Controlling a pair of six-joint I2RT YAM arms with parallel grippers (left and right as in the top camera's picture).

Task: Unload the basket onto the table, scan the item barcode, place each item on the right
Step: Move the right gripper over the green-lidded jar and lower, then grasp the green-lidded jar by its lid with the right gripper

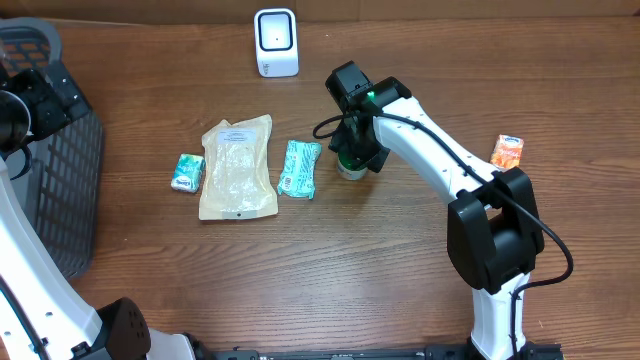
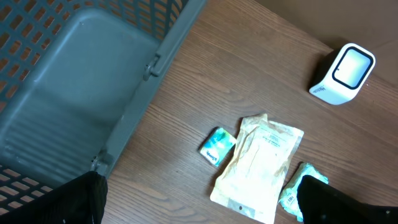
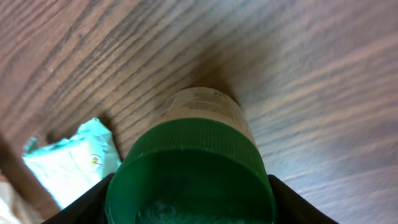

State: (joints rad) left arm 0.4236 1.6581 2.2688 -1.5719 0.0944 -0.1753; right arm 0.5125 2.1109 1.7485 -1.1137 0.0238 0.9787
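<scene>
A small bottle (image 1: 349, 167) with a green screw cap (image 3: 193, 168) and a pale label stands upright on the wooden table, right of centre. My right gripper (image 1: 356, 150) comes down over it, and in the right wrist view its dark fingers (image 3: 292, 202) press against both sides of the cap, shut on the bottle (image 3: 200, 107). The white barcode scanner (image 1: 276, 42) stands at the table's far edge, also seen as the scanner (image 2: 344, 73) in the left wrist view. My left gripper (image 1: 30, 95) hovers over the basket, open and empty, fingers (image 2: 74, 202) wide apart.
A grey mesh basket (image 1: 60, 190) sits at the left edge. In a row left of the bottle lie a small teal packet (image 1: 187, 172), a beige pouch (image 1: 238, 168) and a teal pack (image 1: 299, 168). An orange packet (image 1: 507, 152) lies at the far right.
</scene>
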